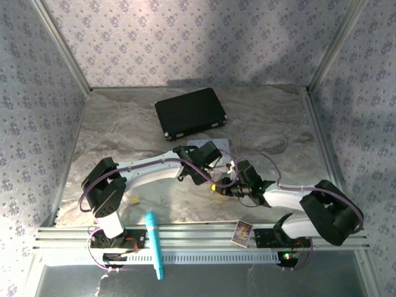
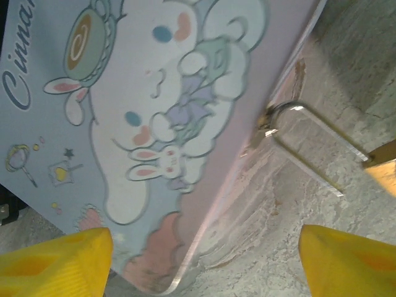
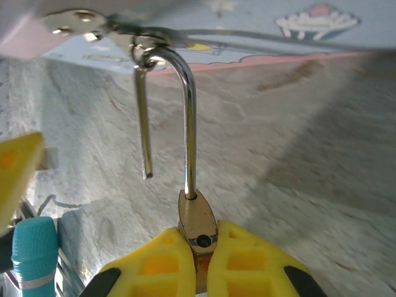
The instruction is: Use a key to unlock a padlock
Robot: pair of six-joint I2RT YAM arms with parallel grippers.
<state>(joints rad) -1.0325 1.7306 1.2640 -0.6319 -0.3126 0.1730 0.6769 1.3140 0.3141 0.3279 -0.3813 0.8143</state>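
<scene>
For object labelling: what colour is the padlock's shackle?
Shiny silver; the shackle shows best in the right wrist view.

Overhead view softly, evenly lit from above; broad shadows cast on back wall (image 1: 204,43). Glints caught on padlock (image 3: 197,216) shackle. Left wrist view blurred; tin (image 2: 154,124) print smeared, edges softened.

**Camera set-up: three views**

Top external: fixed high above and behind the arm bases (image 1: 111,238), which sit at the near edge. It is tilted down and forward and takes in the whole marbled table (image 1: 124,124) out to the far wall. Widest view.

Left wrist: very close, looking past its yellow fingertips (image 2: 55,263) onto the lid of the pastel tin (image 2: 154,93).

Right wrist: very close and low to the table, looking along its own yellow fingertips (image 3: 247,269) at the padlock (image 3: 197,218).

Overlap: both wrist views share the tin's edge and the padlock's shackle (image 3: 190,124).
</scene>
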